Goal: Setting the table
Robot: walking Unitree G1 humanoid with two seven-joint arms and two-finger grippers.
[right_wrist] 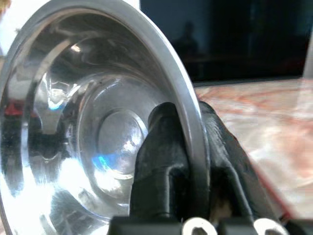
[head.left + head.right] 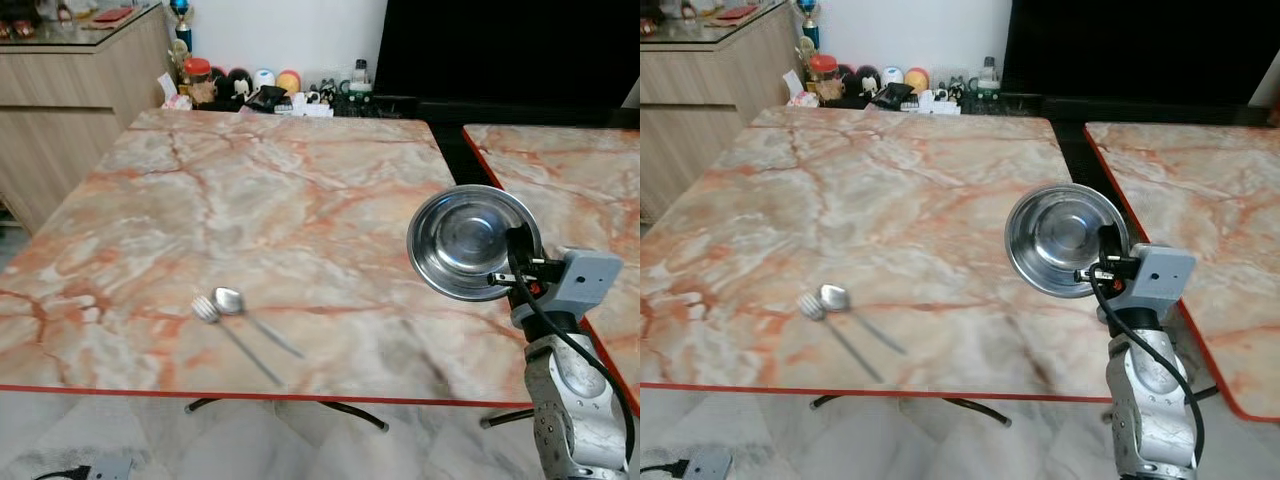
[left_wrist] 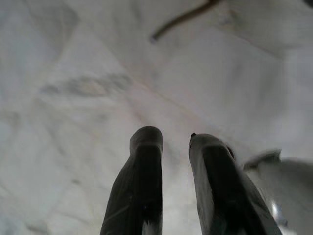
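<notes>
Writing is nowhere legible. Right gripper [image 2: 512,262] pinches the rim of a steel bowl [image 2: 462,240], one finger inside, one outside, forearm raised upright beside the table [image 2: 250,200] edge. Bowl stands on edge, tilted, its hollow facing the camera, above the table's right side. Well left of that gripper lie a spoon [image 2: 240,309] and fork [image 2: 222,327], handles pointing toward the near edge. Left gripper [image 3: 176,186] hangs over pale floor [image 3: 73,73], fingers narrowly apart, holding nothing.

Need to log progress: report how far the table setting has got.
Done: fork and spoon lie on the marble table. In hand: right end effector grips the steel bowl by its rim, raised and tilted. Left: setting the bowl down. Left end effector hangs idle.
</notes>
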